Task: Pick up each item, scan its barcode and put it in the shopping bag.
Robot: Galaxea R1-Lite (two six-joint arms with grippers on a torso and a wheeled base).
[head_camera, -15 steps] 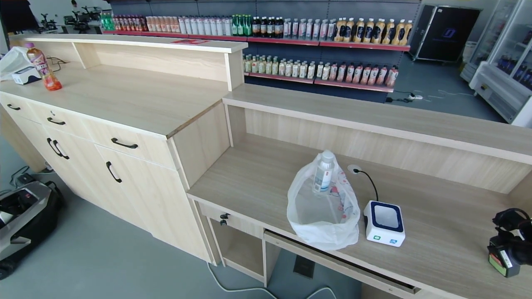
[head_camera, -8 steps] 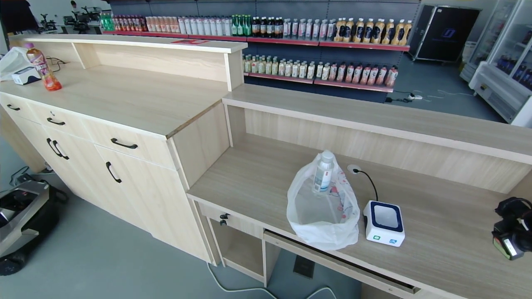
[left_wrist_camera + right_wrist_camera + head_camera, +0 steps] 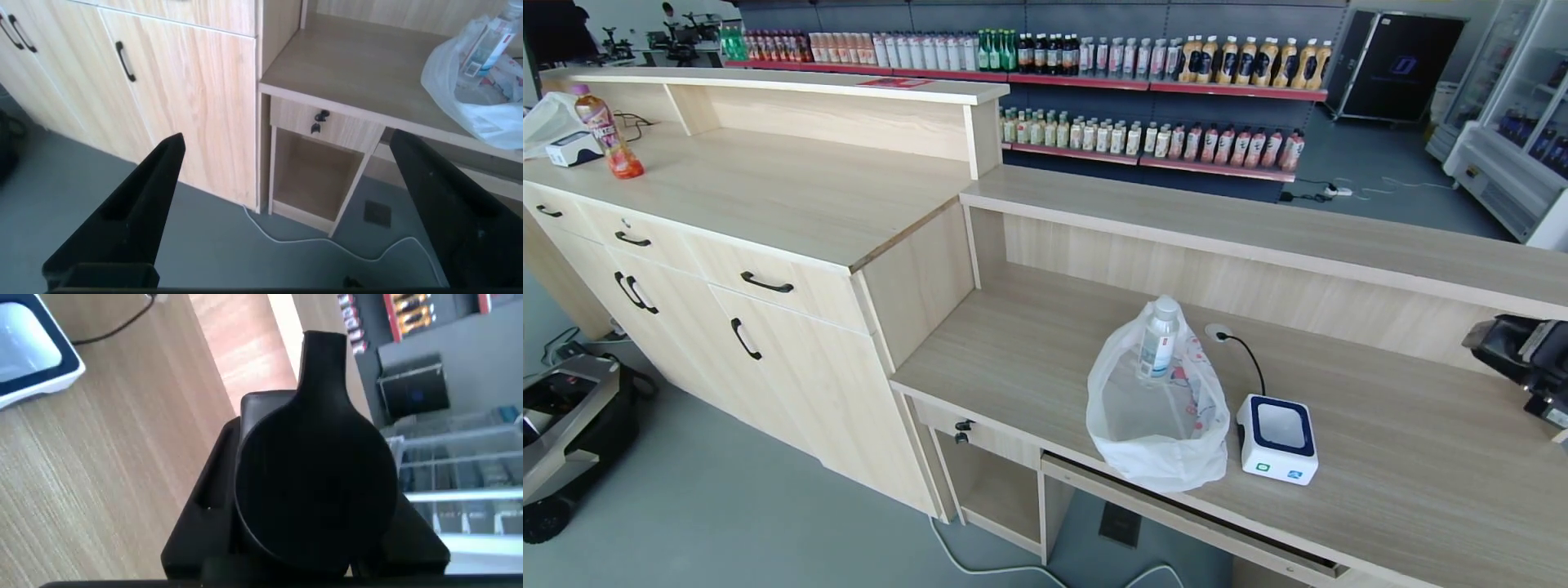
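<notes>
The table (image 3: 1029,343) is pale wood-grain board with a matt finish, like the cabinet fronts (image 3: 792,343) at centre left, whose handles (image 3: 766,284) are black and faintly shiny. In the lower middle, the shopping bag (image 3: 1156,441) is thin, crinkled, translucent white plastic. The bottle (image 3: 1158,339) in it is clear plastic with a white cap. The scanner (image 3: 1278,441) is glossy white plastic with a glassy top. The left gripper (image 3: 286,137) has matt black fingers (image 3: 122,220).

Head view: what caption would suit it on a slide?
A clear bottle stands in the shopping bag beside the barcode scanner on a wooden checkout counter.
</notes>
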